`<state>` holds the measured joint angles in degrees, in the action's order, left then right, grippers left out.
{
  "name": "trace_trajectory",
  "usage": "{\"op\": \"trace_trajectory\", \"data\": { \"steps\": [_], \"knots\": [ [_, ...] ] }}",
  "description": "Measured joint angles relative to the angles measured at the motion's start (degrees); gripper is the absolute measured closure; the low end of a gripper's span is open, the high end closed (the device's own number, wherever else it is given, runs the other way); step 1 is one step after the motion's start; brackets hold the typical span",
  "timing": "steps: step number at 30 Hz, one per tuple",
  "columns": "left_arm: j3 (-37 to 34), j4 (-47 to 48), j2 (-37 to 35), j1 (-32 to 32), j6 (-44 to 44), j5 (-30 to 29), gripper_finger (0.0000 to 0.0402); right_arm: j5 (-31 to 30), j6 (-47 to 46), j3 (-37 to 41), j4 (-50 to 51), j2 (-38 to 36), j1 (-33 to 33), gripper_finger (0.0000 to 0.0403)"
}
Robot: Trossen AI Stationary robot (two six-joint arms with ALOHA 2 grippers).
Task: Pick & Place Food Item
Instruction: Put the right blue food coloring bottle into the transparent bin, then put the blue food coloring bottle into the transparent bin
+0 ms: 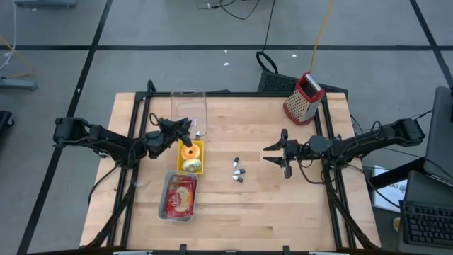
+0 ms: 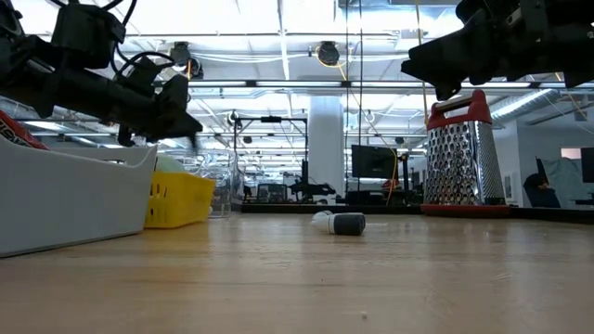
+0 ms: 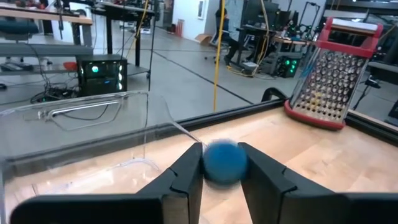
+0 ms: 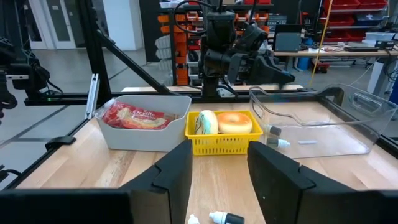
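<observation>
My left gripper (image 3: 221, 154) is held level above the clear plastic bin (image 1: 188, 108) at the table's far left, just beyond the yellow basket (image 1: 192, 156). A blurred blue ball (image 3: 224, 163) shows between its parted fingertips. The basket holds an orange doughnut (image 4: 235, 122) and a pale yellow-green item (image 4: 207, 122). A grey tray (image 1: 177, 198) nearer the front edge carries a red packet (image 4: 134, 116). My right gripper (image 1: 273, 152) waits open and level over the table's right half, holding nothing. My left gripper has the blue ball (image 3: 224, 163) between the free ends of its two fingers, which point level toward the table's right. The ball is smeared while the fingers (image 3: 186, 174) look sharp, so I cannot tell whether they touch it.
A red-topped metal grater (image 1: 304, 98) stands at the far right. A few small capped pieces (image 1: 238, 171) lie at mid table. Two small bits (image 4: 278, 138) rest inside the clear bin. Bare wood lies between the basket and my right gripper.
</observation>
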<state>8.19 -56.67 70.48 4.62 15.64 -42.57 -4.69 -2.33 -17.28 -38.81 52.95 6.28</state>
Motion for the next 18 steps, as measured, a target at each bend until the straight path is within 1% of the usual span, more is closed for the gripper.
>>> {"op": "trace_trajectory", "data": {
  "steps": [5,9,11,14,18],
  "knots": [
    [0.0,-0.1,0.0,0.0,1.6,0.0,0.0299,0.0,0.0,0.0,0.0,0.0,0.0,0.0258],
    [0.0,-0.1,0.0,0.0,1.4,0.0,0.0298,0.0,0.0,0.0,0.0,0.0,0.0,0.0257],
    [0.0,-0.1,0.0,0.0,1.2,-0.4,0.0291,0.0,0.0,0.0,0.0,0.0,0.0,0.0257],
    [0.0,-0.1,0.0,0.0,0.8,-1.1,0.0264,0.0,0.0,0.0,0.0,0.1,0.0,0.0257],
    [0.0,-0.3,0.0,-0.2,0.6,-0.7,0.0211,0.0,0.0,0.0,-0.8,1.5,0.2,0.0257]
  ]
}}
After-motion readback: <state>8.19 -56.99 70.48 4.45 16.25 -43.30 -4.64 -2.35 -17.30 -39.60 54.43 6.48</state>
